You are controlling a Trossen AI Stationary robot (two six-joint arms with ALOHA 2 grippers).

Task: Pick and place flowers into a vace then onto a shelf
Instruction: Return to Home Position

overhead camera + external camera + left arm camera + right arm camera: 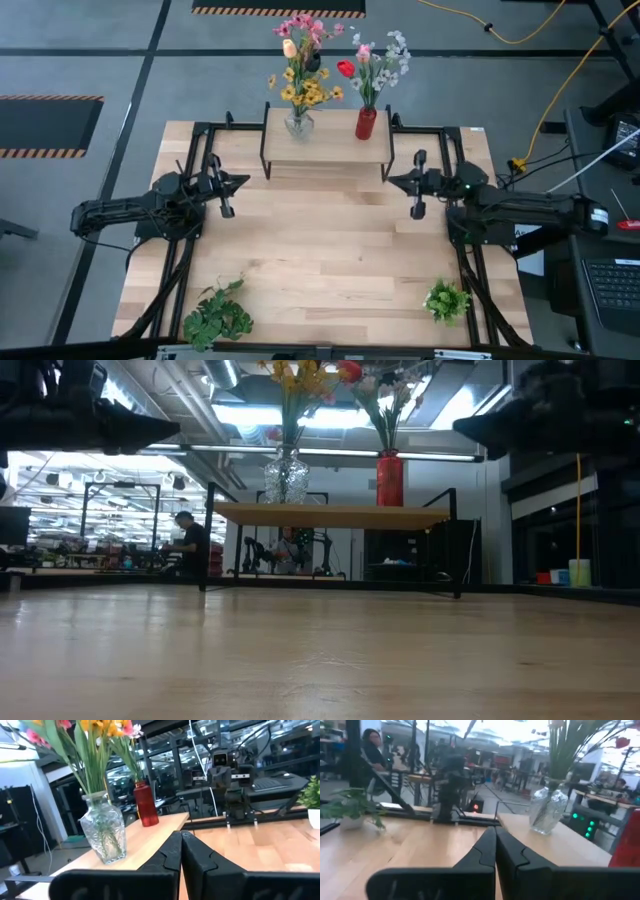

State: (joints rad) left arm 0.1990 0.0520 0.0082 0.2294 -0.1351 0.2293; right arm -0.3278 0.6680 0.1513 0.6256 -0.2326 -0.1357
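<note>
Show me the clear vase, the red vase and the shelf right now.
clear vase (298, 123), high view, on its glass body.
red vase (366, 124), high view, on its red body.
shelf (330, 142), high view, on bare board between the vases.

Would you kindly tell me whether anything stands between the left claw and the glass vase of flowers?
Nothing visible does: from the shut left claw, the glass vase stands in clear sight on the shelf.

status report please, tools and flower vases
Left tool, right tool shut, empty, off either end of small light-wood shelf. Clear glass vase and red vase with mixed-colour flowers upright on it. Nothing in the way.
</note>
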